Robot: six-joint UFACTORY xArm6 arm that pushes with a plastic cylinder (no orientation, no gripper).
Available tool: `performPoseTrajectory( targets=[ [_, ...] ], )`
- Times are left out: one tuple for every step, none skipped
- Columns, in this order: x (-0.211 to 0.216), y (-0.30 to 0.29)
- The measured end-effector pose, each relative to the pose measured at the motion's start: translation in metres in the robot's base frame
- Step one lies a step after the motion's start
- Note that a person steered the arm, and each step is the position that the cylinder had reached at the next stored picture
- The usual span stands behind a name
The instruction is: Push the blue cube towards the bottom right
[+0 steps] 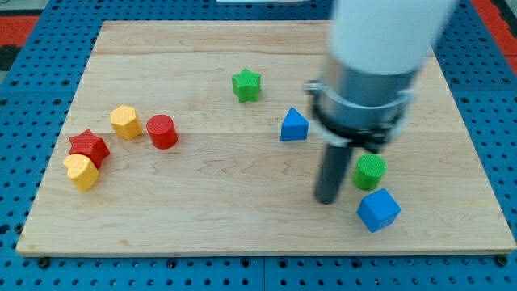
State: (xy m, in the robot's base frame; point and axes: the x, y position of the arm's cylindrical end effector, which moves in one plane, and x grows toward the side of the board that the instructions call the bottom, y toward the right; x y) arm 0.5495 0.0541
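Camera view shows the blue cube [378, 210] at the lower right of the frame, near the wooden board's [242, 218] bottom edge and short of its right edge, with bare wood between it and the corner. Just above it sits a green cylinder [370, 171]. My tip [327, 199] stands just left of both, apart from the cube; there is no pincer, only the rod. Bare wood spreads across the lower middle. Farther up lie a blue triangular block [294, 125] and a green star [246, 85]. At the left cluster a yellow block [81, 171], red star [89, 146], yellow hexagonal block [125, 122] and red cylinder [162, 132]. The arm descends upright from the upper right.
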Motion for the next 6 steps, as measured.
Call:
performPoseTrajectory(
  targets=[
    [0.025,0.007],
    [0.035,0.077],
    [0.037,0.111],
    [0.049,0.076],
    [0.027,0.098],
    [0.012,0.104]
  ],
)
